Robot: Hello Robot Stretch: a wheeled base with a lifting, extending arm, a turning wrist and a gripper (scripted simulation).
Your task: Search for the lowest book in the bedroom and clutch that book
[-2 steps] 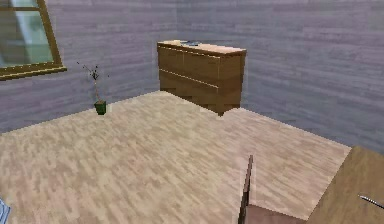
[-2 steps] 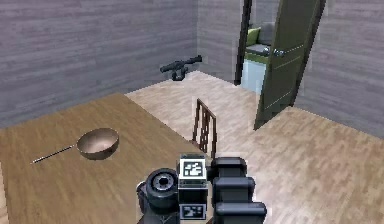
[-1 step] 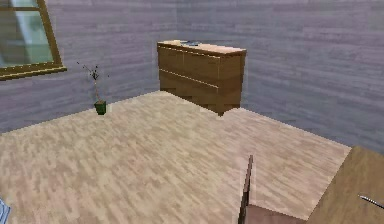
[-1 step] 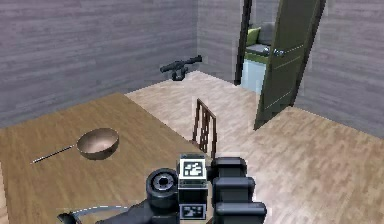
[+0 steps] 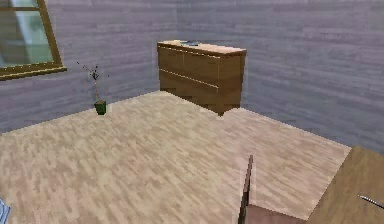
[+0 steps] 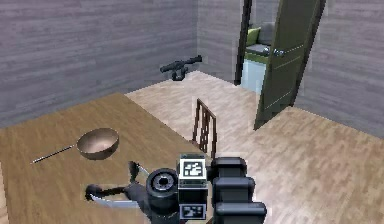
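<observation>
Soft, even light fills the room. The window (image 5: 20, 38) looks bright. The dresser (image 5: 200, 72) is darker on its side away from the window. Beyond the door (image 6: 290, 60) a brighter space shows.

1 small flat thing (image 5: 191, 43) is seen in the forward view, laid on the top of the wooden dresser (image 5: 200, 78), left of the top's middle and close to its back edge. It is pale with a darker bluish patch, and it is laid flat rather than stood upright. Whether it is a book cannot be told from its shape.
</observation>
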